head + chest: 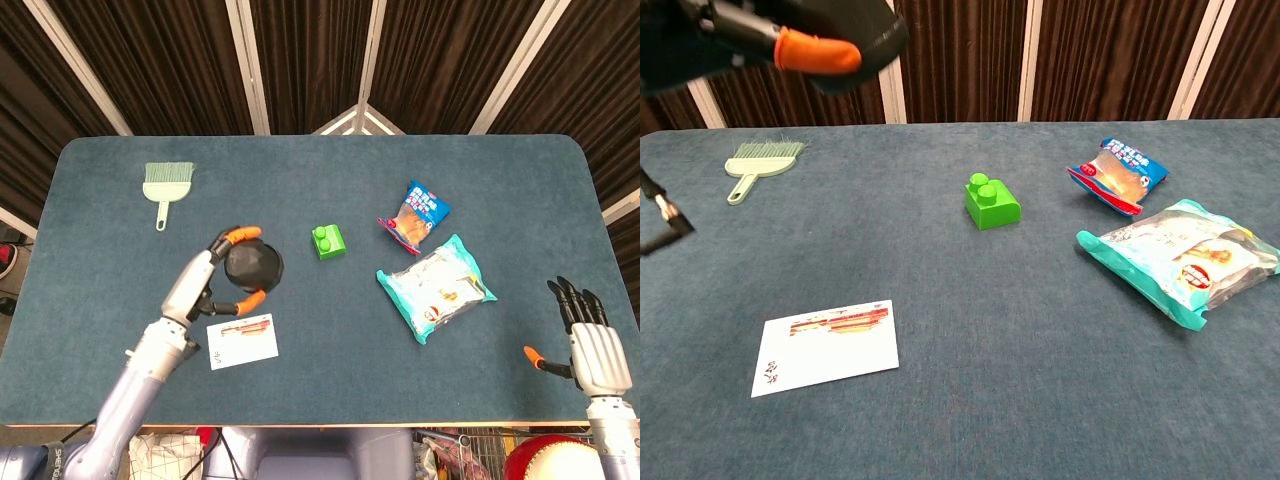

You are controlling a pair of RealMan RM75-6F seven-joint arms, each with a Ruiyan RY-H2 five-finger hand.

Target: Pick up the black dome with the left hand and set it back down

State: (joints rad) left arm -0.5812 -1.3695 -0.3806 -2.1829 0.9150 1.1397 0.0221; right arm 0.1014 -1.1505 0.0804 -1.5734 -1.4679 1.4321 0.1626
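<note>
The black dome (253, 265) is held in the air above the table by my left hand (213, 275), orange fingertips wrapped around its rim. In the chest view the dome (872, 35) and left hand (760, 40) sit at the top left edge, high above the table and partly cut off. My right hand (592, 345) is near the table's front right corner, fingers spread and holding nothing; the chest view does not show it.
On the blue table (320, 360) lie a white card (242, 340), a green block (328, 241), a green brush (166, 185), a small snack bag (414, 216) and a larger teal packet (436, 286).
</note>
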